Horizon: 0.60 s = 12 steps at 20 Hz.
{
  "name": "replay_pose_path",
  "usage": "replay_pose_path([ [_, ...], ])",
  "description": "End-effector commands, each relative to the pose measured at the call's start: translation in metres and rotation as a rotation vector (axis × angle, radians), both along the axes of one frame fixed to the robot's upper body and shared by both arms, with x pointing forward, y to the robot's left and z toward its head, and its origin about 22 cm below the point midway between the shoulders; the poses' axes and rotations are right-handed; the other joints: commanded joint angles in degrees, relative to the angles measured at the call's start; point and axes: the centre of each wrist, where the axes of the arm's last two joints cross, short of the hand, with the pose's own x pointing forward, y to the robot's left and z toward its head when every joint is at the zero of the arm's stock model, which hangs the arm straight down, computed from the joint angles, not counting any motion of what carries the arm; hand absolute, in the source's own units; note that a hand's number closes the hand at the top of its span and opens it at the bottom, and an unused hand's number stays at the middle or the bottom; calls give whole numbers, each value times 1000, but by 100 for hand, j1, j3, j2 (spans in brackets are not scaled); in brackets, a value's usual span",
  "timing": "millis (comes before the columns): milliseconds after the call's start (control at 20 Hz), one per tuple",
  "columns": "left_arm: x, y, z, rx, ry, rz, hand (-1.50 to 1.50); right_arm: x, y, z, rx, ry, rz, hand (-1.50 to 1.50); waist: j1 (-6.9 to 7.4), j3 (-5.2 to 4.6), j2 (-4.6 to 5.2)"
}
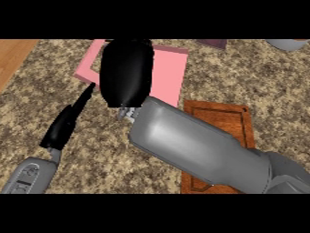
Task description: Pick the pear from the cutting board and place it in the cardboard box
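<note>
Right hand (126, 73) over pink flat-sided box (169, 73), fingers hidden, grasp unclear to me; brown wooden cutting board (232, 119) bare. Placing step, I judge; next: release inside.

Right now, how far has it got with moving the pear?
The cutting board shows no pear on its visible part, so pickup looks done. The right hand hangs over the pink box, hiding anything it holds, so I cannot confirm the pear. The left hand rests closed. Release into the box seems left.

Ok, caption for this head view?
Right hand over the pink box, pear hidden; cutting board behind the forearm; left hand at left.
</note>
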Motion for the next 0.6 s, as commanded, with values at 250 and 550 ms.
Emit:
replay_pose_path([
  [250, 3, 2, -11, -10, -7, 39, 0, 14, 21, 35, 38, 7, -260, 150, -274, 11, 22],
  [550, -5, 20, -21, -10, -9, 64, 0, 50, 9, 27, 18, 73, -311, 150, -398, 18, 55],
])
